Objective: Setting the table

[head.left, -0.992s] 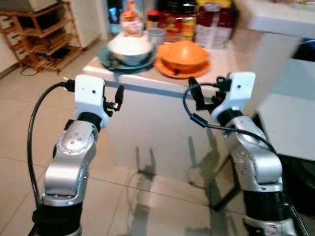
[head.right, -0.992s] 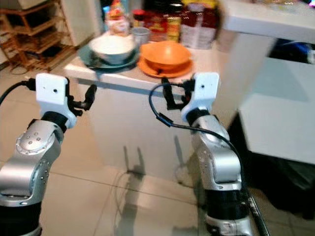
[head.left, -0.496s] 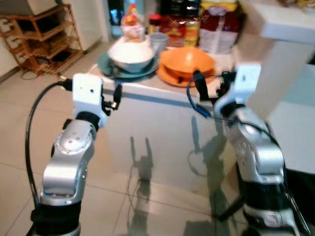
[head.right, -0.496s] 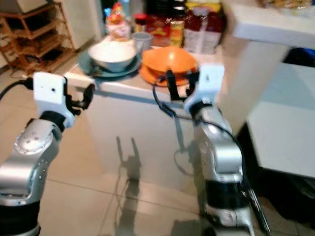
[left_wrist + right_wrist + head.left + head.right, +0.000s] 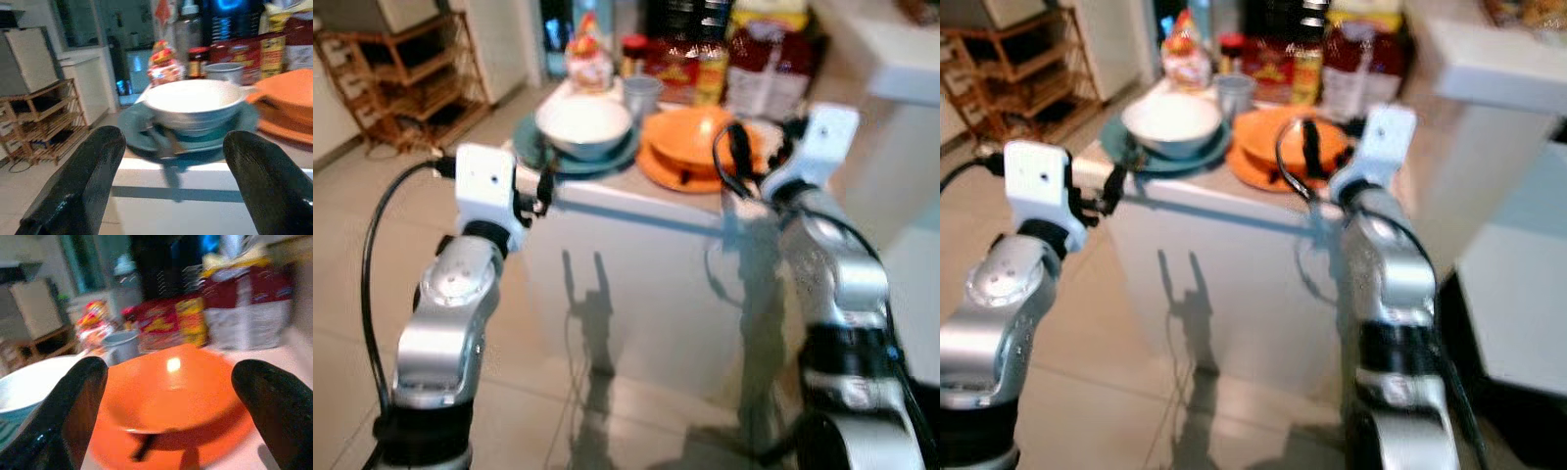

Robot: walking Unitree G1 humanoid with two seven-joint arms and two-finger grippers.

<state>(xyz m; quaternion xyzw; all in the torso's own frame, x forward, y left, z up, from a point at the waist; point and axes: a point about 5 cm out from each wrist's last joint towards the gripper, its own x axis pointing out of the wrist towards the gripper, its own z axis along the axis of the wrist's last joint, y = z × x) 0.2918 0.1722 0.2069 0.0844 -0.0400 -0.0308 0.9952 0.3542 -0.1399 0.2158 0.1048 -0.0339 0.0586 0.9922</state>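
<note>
Two claws, both spread and holding nothing: my right gripper [image 5: 168, 396] faces the orange bowl [image 5: 173, 391] at twelve o'clock, my left gripper [image 5: 171, 181] the white bowl [image 5: 193, 105] on its teal plate [image 5: 142, 134]. Both bowls look rigid, slick, breakable; I'd pinch a rim.

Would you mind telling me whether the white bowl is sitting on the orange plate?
No, the white bowl sits on a teal plate, beside the orange plate.
</note>
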